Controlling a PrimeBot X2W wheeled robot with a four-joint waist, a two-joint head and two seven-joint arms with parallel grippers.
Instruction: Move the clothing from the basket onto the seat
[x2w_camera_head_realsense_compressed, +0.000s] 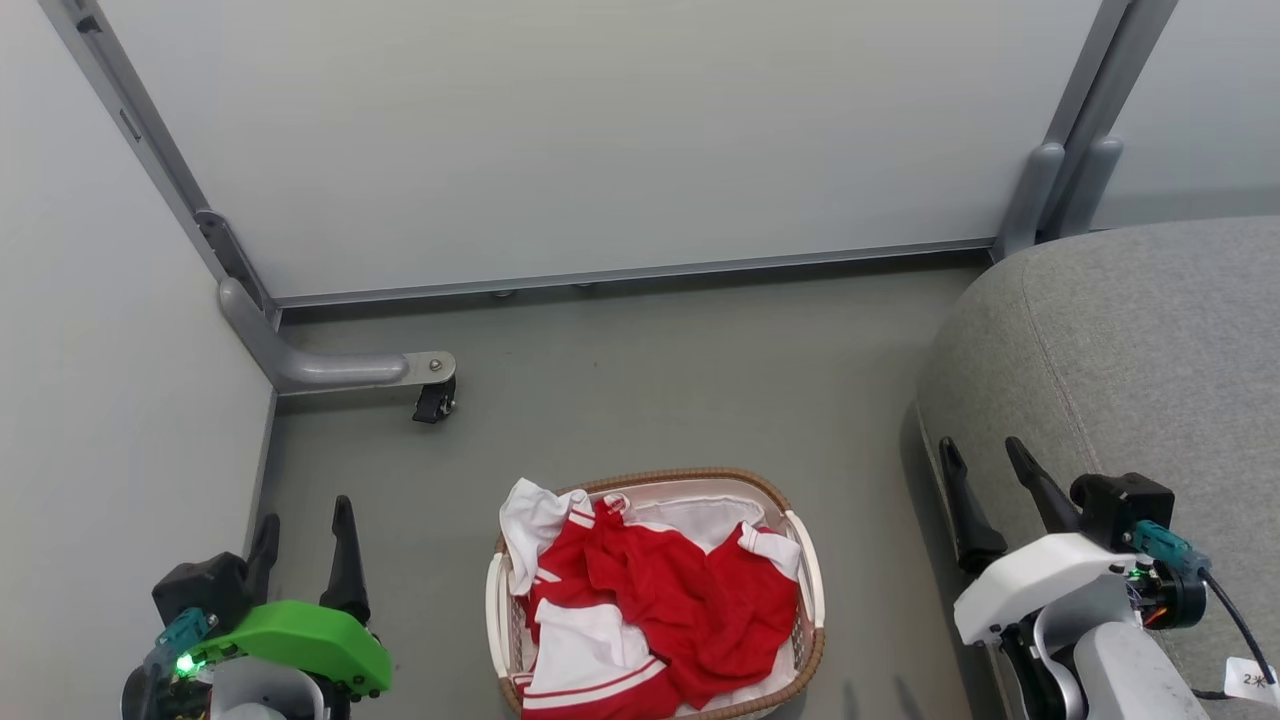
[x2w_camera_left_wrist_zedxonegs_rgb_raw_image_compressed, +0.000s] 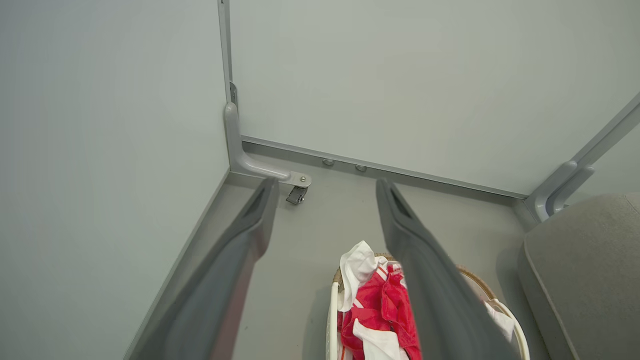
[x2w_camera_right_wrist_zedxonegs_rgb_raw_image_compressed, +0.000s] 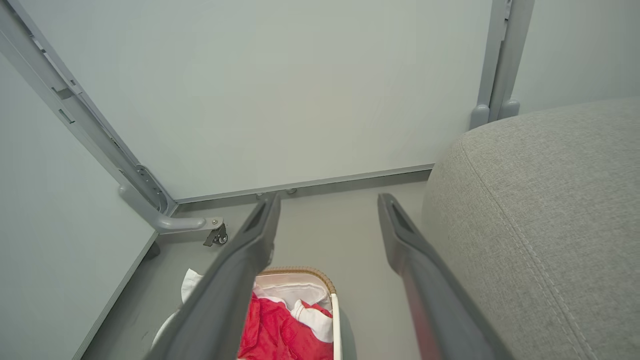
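Red clothing (x2w_camera_head_realsense_compressed: 690, 590) in the basket (x2w_camera_head_realsense_compressed: 700, 473); left claw (x2w_camera_head_realsense_compressed: 305, 510) and right claw (x2w_camera_head_realsense_compressed: 978, 445) both agape, empty.

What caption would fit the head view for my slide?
Red clothing lies in the basket, grey seat to its right; left gripper and right gripper open.

Your left gripper (x2w_camera_head_realsense_compressed: 304, 515): near left, green wrist cover, fingers (x2w_camera_head_realsense_compressed: 345, 560) spread apart, tips pointing far, empty. Your right gripper (x2w_camera_head_realsense_compressed: 980, 450): near right, white wrist cover, fingers spread apart, tips leaning slightly left, empty. You have the two well apart.
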